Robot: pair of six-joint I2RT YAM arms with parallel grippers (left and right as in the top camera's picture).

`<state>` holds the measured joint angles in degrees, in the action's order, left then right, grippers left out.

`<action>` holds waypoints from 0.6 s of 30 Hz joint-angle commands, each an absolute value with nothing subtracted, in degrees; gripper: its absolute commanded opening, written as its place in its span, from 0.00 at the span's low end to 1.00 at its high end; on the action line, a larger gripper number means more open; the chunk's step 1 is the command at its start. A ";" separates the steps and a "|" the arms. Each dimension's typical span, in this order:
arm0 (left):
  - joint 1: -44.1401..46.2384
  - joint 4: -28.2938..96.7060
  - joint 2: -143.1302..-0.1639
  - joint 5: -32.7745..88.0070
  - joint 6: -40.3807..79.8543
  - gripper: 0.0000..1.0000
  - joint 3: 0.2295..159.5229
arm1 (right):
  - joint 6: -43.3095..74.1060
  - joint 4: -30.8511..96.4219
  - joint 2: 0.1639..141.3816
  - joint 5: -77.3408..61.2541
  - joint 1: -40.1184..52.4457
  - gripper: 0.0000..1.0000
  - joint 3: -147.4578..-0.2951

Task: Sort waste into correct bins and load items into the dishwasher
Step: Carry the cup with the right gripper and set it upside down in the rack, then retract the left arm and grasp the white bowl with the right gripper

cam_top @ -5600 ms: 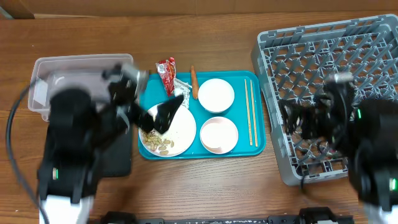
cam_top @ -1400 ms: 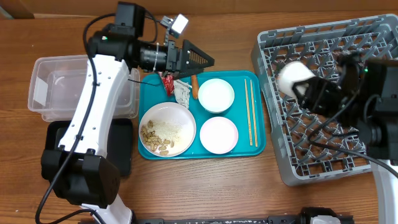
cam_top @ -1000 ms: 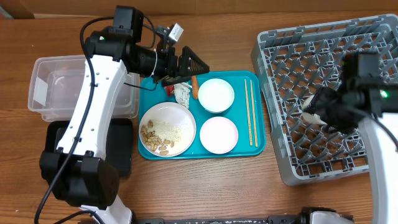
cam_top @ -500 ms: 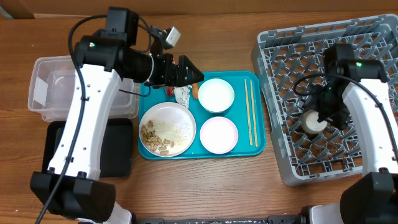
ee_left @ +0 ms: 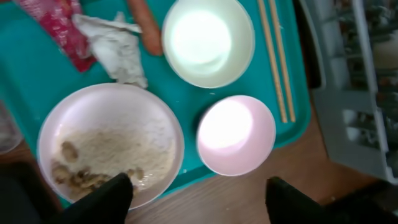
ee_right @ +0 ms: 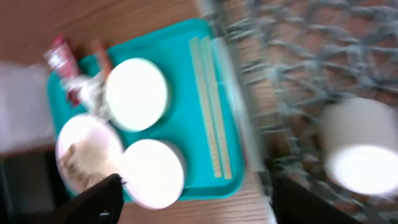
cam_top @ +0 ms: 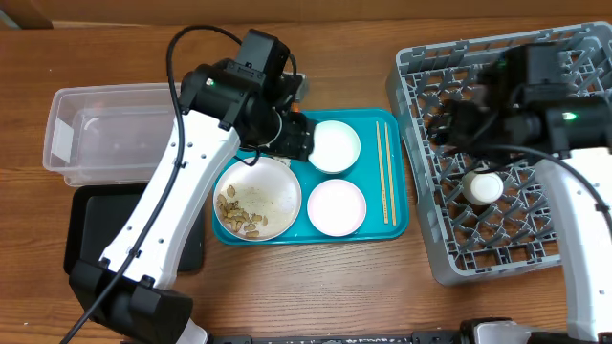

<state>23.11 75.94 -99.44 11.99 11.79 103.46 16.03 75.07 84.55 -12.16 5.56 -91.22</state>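
Note:
My left gripper [cam_top: 292,136] [ee_left: 199,200] is open and empty, hovering over the teal tray [cam_top: 394,227]. Below it in the left wrist view lie the red wrapper [ee_left: 55,26], the silver-white wrapper [ee_left: 113,47], the carrot [ee_left: 143,30], a white bowl, a pink bowl, the plate [ee_left: 109,146] with rice and nut scraps, and the chopsticks [ee_left: 277,59]. My right gripper [cam_top: 451,124] [ee_right: 202,200] is open and empty above the grey rack's [cam_top: 574,57] left side. A white cup [cam_top: 485,187] [ee_right: 359,157] sits upside down in the rack.
The clear tub [cam_top: 105,134] stands at the left, with the black tray [cam_top: 91,225] in front of it, partly under my left arm. In the overhead view my left arm hides the wrappers. The rack's left wall runs close beside the chopsticks [cam_top: 385,172].
My right gripper has let go of the white cup, left it in the rack and drawn back up and left. My left arm has swung right, over the tray's back-left part.

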 commanded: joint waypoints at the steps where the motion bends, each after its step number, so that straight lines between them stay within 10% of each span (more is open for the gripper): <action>1: 21.93 77.47 -99.20 5.39 16.95 0.59 104.66 | 14.37 72.25 86.11 -14.87 11.77 0.72 -91.57; 18: -2.44 92.51 -78.35 -6.22 26.17 1.00 111.42 | 18.00 58.54 112.05 -7.51 19.68 0.49 -90.91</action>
<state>-0.49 91.44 -79.61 -1.65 24.10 110.93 21.21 59.05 109.75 -4.05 19.57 -91.11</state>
